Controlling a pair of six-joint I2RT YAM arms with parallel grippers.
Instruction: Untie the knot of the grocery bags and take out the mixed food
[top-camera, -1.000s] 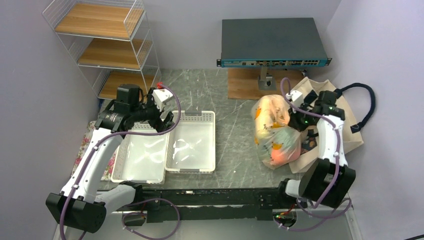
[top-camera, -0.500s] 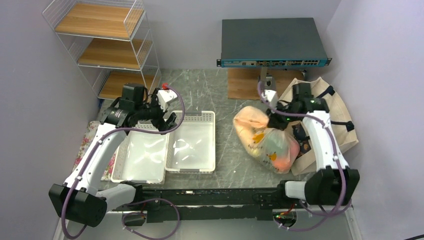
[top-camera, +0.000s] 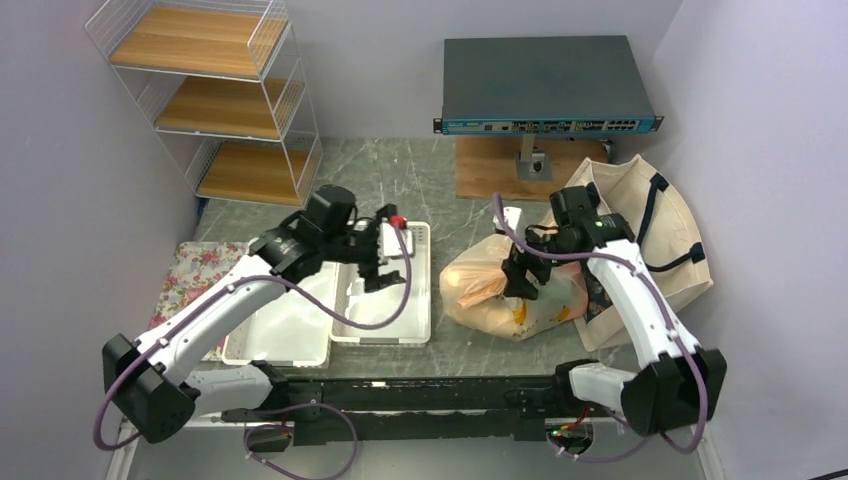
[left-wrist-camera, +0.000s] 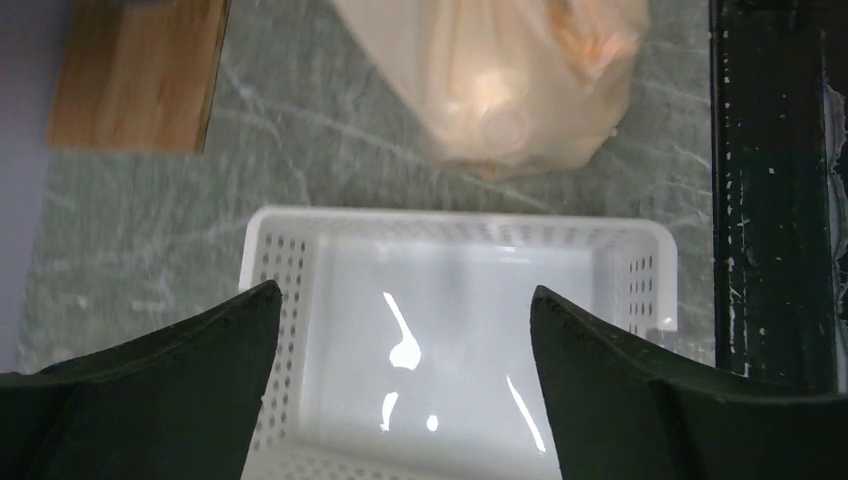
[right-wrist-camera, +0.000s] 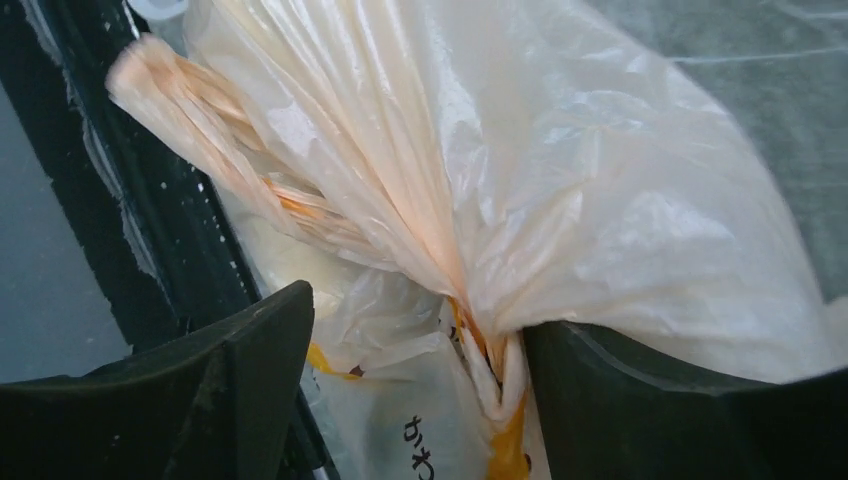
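Between the right-hand white basket and the canvas tote, the peach plastic bag (top-camera: 478, 305) lay slumped on its side on the grey table (top-camera: 460, 200). Its long axis ran left to right, with the fat end towards the left. The mixed food (left-wrist-camera: 505, 125) was all still inside, showing only as dim rounded shapes through the film.

The right gripper (top-camera: 520, 278) hung directly over the bag, pointing down into its top. In the wrist view its jaws stood well apart with the knot (right-wrist-camera: 465, 320) between them. The gathered film brushed the right-hand finger (right-wrist-camera: 640, 390) but was not pinched, so by my reading that pincer held nothing. From the gather, a twisted tail of plastic ran out slantwise towards the rail side. The knot's axis therefore seemed to lie across the gap rather than along it, and a fresh bite would want the jaws closing on that tail.

Left of the bag, the left gripper (top-camera: 385, 268) hovered over the right-hand white basket (top-camera: 424, 262), wide open and empty. The bag lay just beyond the basket's far rim in its own camera. It was near enough to help, though the right arm was plainly closer to the knot.

Farther back on the right, the canvas tote (top-camera: 672, 225) sat against the wall, untouched.
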